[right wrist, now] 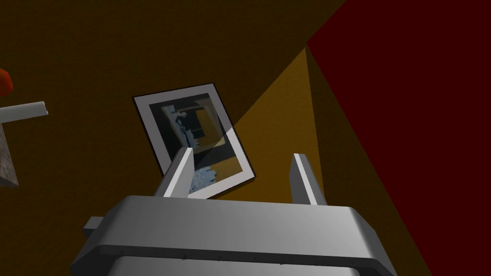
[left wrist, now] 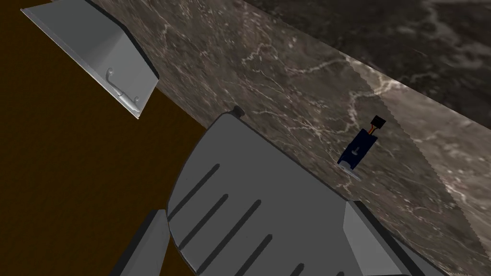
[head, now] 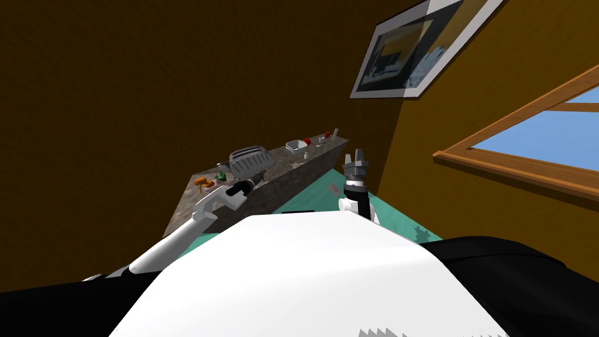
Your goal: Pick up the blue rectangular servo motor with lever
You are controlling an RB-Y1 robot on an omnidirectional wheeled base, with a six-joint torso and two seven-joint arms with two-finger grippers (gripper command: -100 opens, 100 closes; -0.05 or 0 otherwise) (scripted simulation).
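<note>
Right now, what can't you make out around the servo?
Left wrist view: blue servo is small; its lever's outline is unclear.
Left wrist view: grey toaster, cut off by the bottom edge, covers the counter behind it.
Head view: white dish and the bits beside it are too small to identify.

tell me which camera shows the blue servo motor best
The left wrist view. There the blue servo motor lies plain on the dark marbled counter, beyond the grey toaster, lever and wires visible. In the head view the counter is far and the servo too small to pick out. The right wrist view faces the wall.
</note>
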